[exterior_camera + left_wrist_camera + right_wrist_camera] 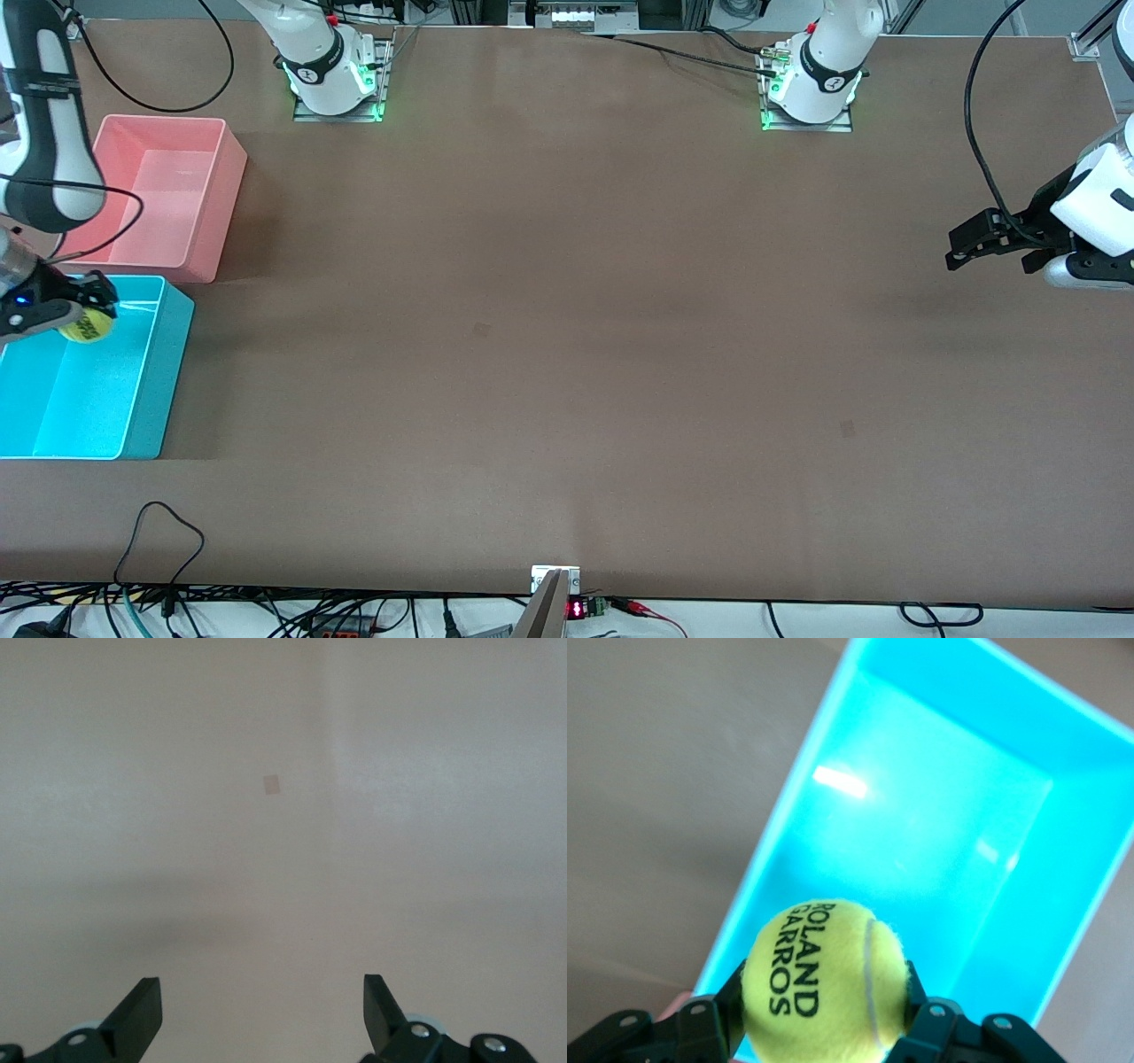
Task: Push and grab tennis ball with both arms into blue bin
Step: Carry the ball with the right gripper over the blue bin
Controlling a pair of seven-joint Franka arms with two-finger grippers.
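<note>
**Ball pinched over blue bin, drop not yet made**

The tennis ball (86,326) sits between the fingers of the right gripper (81,312), which pinch it on two opposite sides, approx. across its middle. It hangs in the air over the blue bin (155,383), above the part of the bin closest to the pink bin (199,199). In the right wrist view the ball (824,983) shows its dark lettering & a curved seam, w/ the bin's open floor (921,842) below it.

Handling, as a judgement: light, fuzzy felt cover, so grippy rather than slick; slightly springy shell, gives a bit under squeeze but not fragile. Round, so a hold off the widest line could let it squirt out. Current hold looks centred. It will likely bounce when let go; the sloped walls should keep it in.

Containers: blue bin looks empty inside, only glare on the floor. Pink bin also shows nothing in it. The two stand just beside each other at the right arm's end of the table, pink farther from the front camera.

Left gripper (988,244) waits over bare table (567,354) at the left arm's end, fingers spread wide, nothing between them.
</note>
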